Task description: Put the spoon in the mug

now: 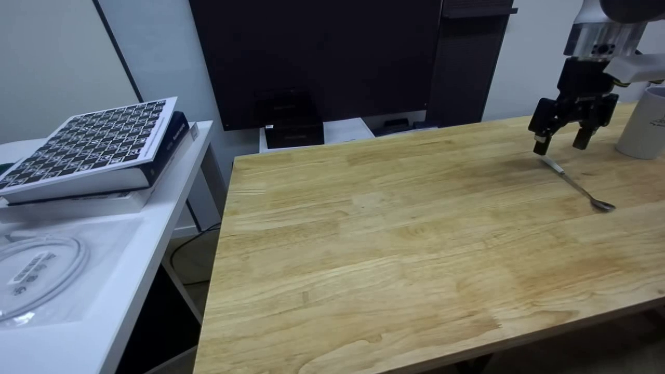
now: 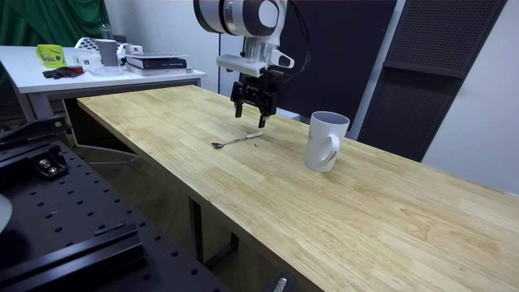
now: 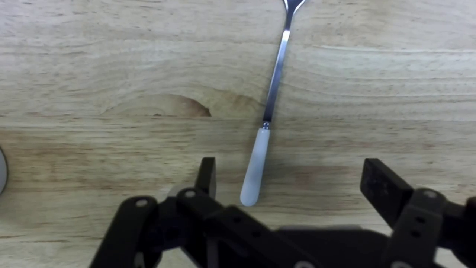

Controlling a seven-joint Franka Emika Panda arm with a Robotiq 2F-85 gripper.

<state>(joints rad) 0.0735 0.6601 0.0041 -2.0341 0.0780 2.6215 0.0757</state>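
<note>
The spoon [image 1: 576, 183] lies flat on the wooden table, with a thin silvery metal shaft and bowl and a white handle end. It also shows in an exterior view [image 2: 237, 140] and in the wrist view [image 3: 275, 82], where the bowl is cut off at the top edge. My gripper [image 3: 290, 163] is open and empty above the white handle, which lies between the fingers, closer to the left one. The gripper also shows in both exterior views [image 1: 561, 148] [image 2: 250, 120], clear of the table. The whitish-grey mug [image 2: 320, 142] stands upright beside the spoon; its edge shows in the wrist view [image 3: 2, 170].
The wooden table [image 1: 363, 249] carries the spoon and the mug. A white side table [image 2: 105, 83] holds books [image 2: 156, 63], a yellow-green mug [image 2: 51, 55] and a grey cup [image 2: 107, 52]. A black perforated platform [image 2: 121, 215] stands along the table's near side.
</note>
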